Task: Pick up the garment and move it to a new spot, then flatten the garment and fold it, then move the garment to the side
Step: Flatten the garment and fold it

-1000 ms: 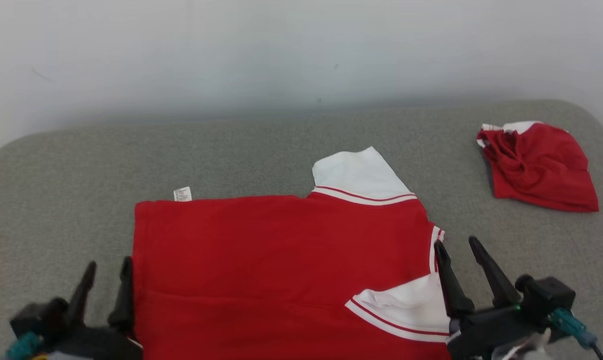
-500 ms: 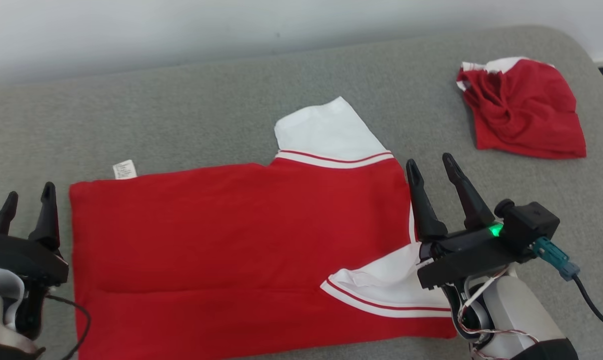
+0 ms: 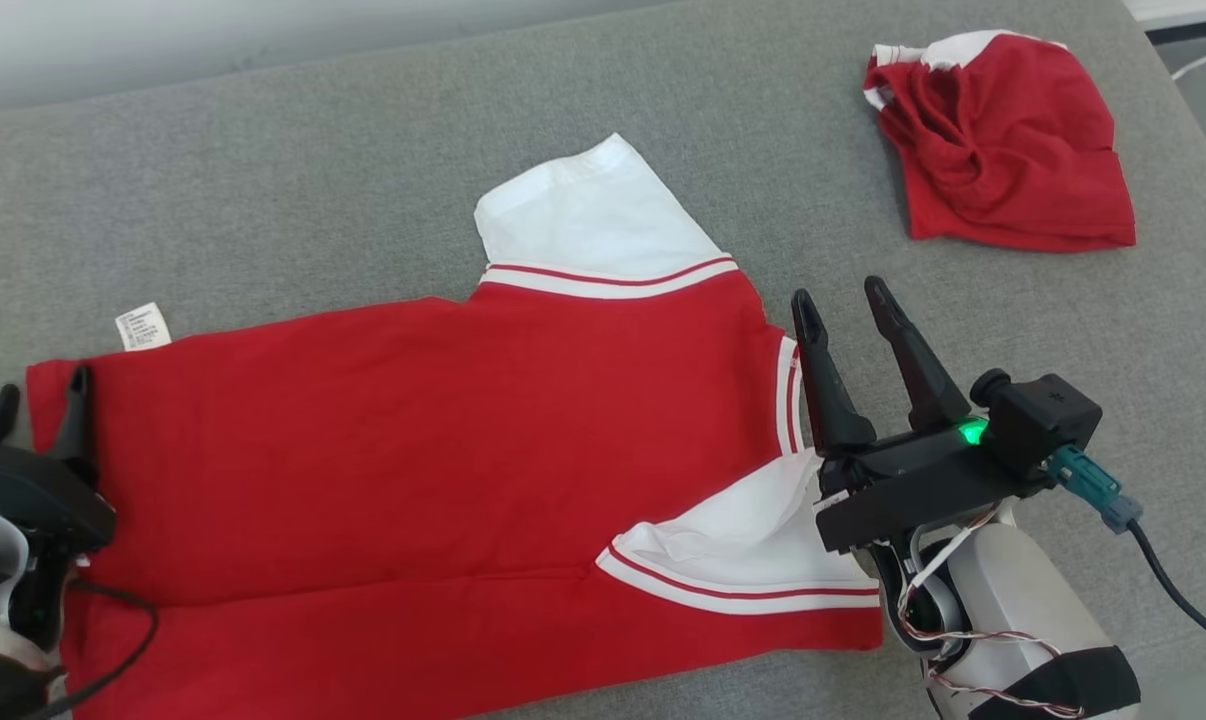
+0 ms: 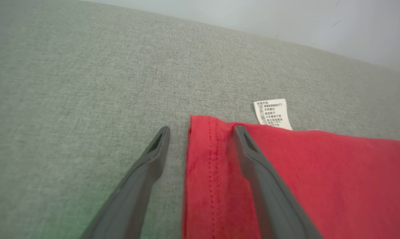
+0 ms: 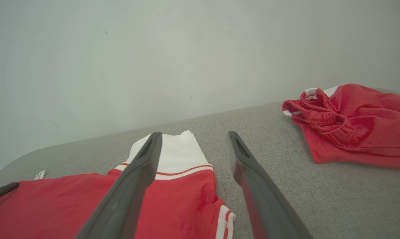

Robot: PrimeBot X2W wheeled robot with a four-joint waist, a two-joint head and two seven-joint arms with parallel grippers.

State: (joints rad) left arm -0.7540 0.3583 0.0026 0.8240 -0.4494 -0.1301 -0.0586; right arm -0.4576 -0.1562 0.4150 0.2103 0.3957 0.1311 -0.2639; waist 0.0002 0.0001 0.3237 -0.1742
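Head view: the shirt [image 3: 413, 430] is lying flat on the grey fabric surface [image 3: 263, 180]. Its long axis is running side to side across the robot, hem at its left, collar and sleeves at its right. The left claw [image 3: 43, 388] is sitting right at the hem's far corner and the right claw [image 3: 838, 292] is hanging just beside the collar edge, so each arm is parked at its own end. Both are spread wide and holding nothing. A crumpled red garment [image 3: 1003, 150] is lying well apart at the far right.

Left wrist view: the hem edge is running straight up between the two fingers, one over bare grey and the other over red cloth. The tag [image 4: 273, 113] is poking out just past the tip. Can't tell if anything's touching yet, but I'd say this corner is only needing a drop and a pinch.

Right wrist view: one finger is crossing in front of the white sleeve [image 5: 176, 152], the other over bare grey. The cloth is lying off to this claw's left, so I'm guessing it's needing a nudge that way before closing.
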